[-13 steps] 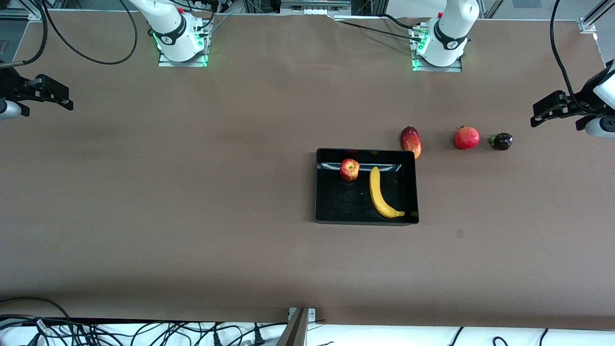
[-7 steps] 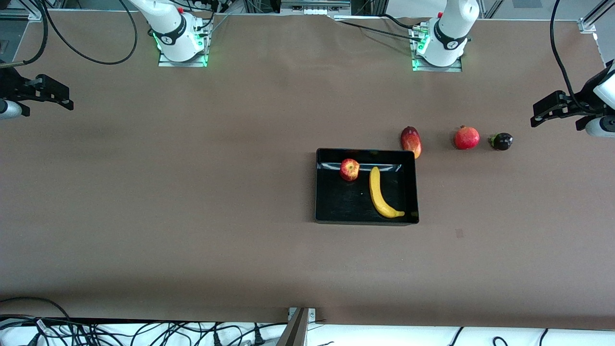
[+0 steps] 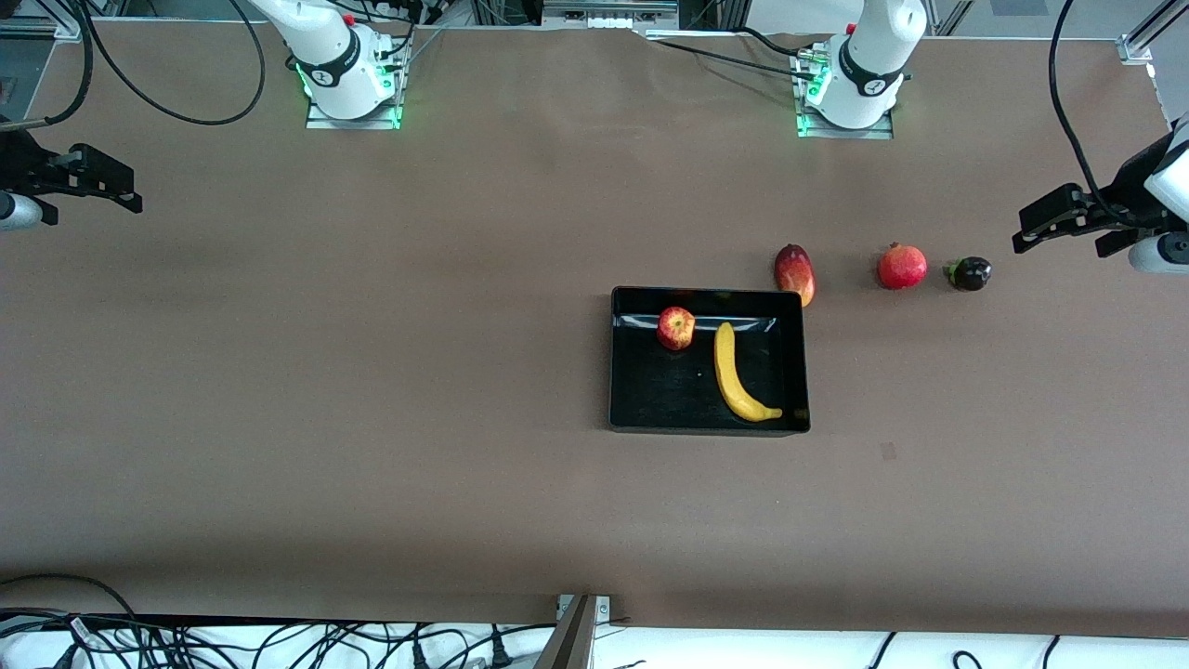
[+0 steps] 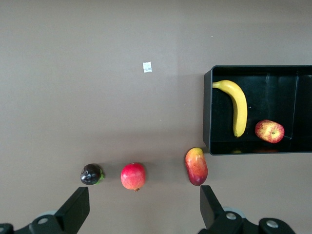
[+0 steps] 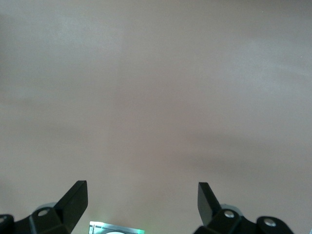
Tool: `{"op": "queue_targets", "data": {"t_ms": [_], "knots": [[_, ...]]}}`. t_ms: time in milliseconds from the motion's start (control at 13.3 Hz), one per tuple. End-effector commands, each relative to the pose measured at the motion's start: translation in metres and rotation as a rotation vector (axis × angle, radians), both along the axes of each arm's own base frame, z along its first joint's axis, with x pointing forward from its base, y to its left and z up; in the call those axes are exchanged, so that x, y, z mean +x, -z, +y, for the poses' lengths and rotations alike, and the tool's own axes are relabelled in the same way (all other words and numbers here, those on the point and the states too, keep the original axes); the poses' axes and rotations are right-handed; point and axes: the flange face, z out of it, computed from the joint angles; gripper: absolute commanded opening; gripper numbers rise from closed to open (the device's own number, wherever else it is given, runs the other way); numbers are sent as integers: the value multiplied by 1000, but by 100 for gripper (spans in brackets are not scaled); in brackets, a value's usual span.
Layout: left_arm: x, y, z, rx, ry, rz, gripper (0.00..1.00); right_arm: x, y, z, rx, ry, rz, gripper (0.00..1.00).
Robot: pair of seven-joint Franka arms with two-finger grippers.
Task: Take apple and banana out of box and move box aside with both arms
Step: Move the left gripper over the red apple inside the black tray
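The black box (image 3: 617, 372) sits on the brown table. In it lie the red apple (image 3: 676, 328) and the yellow banana (image 3: 736, 376). The left wrist view shows the box (image 4: 206, 109), the banana (image 4: 238, 107) and the apple (image 4: 269, 131) too. My left gripper (image 3: 1048, 220) is open and empty, up over the table's left-arm end near the small dark fruit; its fingers frame the wrist view (image 4: 142, 212). My right gripper (image 3: 104, 184) is open and empty over the table's right-arm end, with only bare table under it (image 5: 141, 204).
A red-yellow mango (image 3: 795, 273) lies against the box's corner toward the robots. A red pomegranate (image 3: 902, 266) and a small dark fruit (image 3: 970, 273) lie in a row toward the left arm's end. A small pale scrap (image 3: 888, 451) lies on the table.
My left gripper has shifted slightly toward the middle of the table and a little away from the robots' side. The right arm, the box and the fruits have not moved.
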Motion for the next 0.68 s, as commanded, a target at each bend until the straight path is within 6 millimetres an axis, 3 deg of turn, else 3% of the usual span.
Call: {"op": "queue_targets", "data": {"t_ms": [0,300,601], "knots": [[3,6,-3,-15,-16,-2,100,-2,-5,2,18,3,1,100],[4,7,-7,-12,-57,-1,100,-3,-5,2,18,5,3,100],[24,47,-59,52,-82,43,100,-3,-5,2,18,5,3,100]]}}
